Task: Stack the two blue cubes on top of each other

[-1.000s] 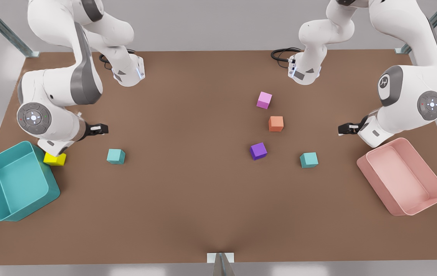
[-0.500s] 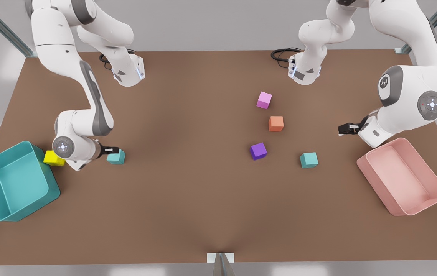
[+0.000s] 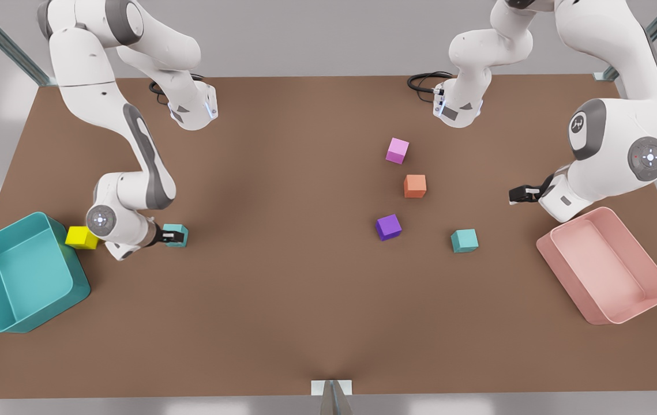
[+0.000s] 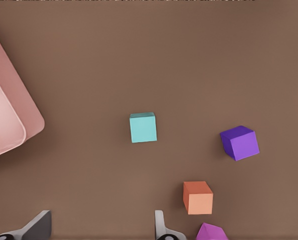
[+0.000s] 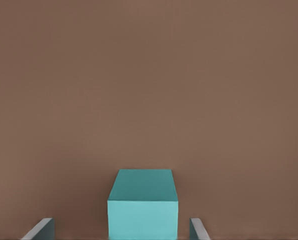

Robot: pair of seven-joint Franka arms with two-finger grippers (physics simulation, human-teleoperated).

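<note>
One blue cube [image 3: 179,229] sits on the brown table toward the front view's left. My right gripper [image 3: 173,236] is low over it, open. In the right wrist view its two fingers flank the cube [image 5: 143,210] with a gap on each side. The other blue cube [image 3: 464,240] rests toward the front view's right, and it appears from above in the left wrist view [image 4: 143,127]. My left gripper [image 3: 516,195] waits open, raised near the pink bin [image 3: 564,282], well apart from that cube.
A yellow cube [image 3: 82,237] lies just behind the right arm's wrist, against a teal bin [image 3: 45,314]. Purple [image 3: 389,227], orange [image 3: 415,186] and pink [image 3: 397,150] cubes stand in the middle right. Both arm bases are at the table's far edge.
The right arm swung down and toward the front view's right, bringing its open gripper around the blue cube there. The left arm and all cubes stayed still.
</note>
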